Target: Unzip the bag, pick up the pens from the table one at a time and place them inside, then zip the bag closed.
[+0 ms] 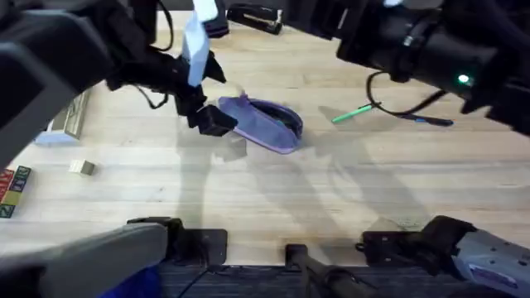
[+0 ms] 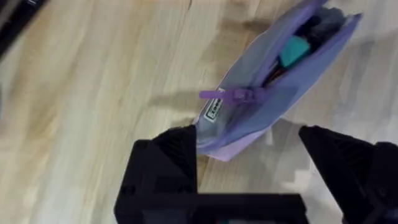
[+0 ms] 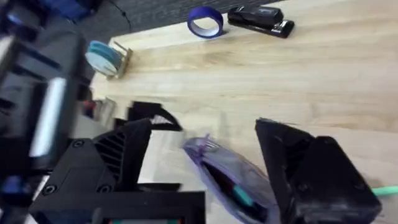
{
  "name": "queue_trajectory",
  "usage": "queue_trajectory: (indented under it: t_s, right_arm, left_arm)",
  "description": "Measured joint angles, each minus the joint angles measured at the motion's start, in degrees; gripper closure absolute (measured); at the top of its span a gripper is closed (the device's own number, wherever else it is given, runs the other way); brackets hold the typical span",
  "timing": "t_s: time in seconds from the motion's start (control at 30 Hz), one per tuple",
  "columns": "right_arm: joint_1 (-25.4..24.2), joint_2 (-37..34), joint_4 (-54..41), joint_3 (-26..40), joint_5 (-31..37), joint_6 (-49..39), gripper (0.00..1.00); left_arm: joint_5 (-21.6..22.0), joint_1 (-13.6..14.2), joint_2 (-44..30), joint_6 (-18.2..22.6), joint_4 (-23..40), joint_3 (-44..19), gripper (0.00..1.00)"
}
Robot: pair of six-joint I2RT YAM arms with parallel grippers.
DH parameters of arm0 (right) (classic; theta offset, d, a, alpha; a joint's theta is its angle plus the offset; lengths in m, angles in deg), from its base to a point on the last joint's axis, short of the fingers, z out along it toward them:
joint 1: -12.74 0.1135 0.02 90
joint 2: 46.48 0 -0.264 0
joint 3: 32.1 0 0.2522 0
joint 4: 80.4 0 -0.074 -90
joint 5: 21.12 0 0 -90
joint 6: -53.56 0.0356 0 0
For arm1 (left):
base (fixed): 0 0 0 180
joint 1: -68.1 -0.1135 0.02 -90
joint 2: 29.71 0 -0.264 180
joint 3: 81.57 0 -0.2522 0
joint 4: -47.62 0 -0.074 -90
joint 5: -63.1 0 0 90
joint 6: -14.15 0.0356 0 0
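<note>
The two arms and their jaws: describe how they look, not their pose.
Both arms are black. The left arm is bulky, with a loose black cable and a white strip near its wrist; its gripper has blocky, wedge-shaped matte black fingers. The right arm carries a small green light and a looping black cable; its gripper has angular black fingers, one ribbed on its side.

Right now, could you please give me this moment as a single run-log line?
bag: unzipped, on table | left gripper: open at bag's end | right gripper: open above bag | green pen, dark pen: on table
</note>
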Motion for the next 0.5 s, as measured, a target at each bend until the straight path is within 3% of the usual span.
queue_trajectory:
  t_s: [0.33,0.5]
  right_arm:
    - [0.0,2.0,-3.1,0.0,0.0,-12.0,0.006]
    - [0.0,2.0,-3.7,0.0,0.0,-18.9,0.006]
  left_arm:
    - [3.4,0.0,15.3,0.0,11.7,0.0,0.008]
    - [4.0,0.0,21.5,-1.3,13.8,0.0,0.007]
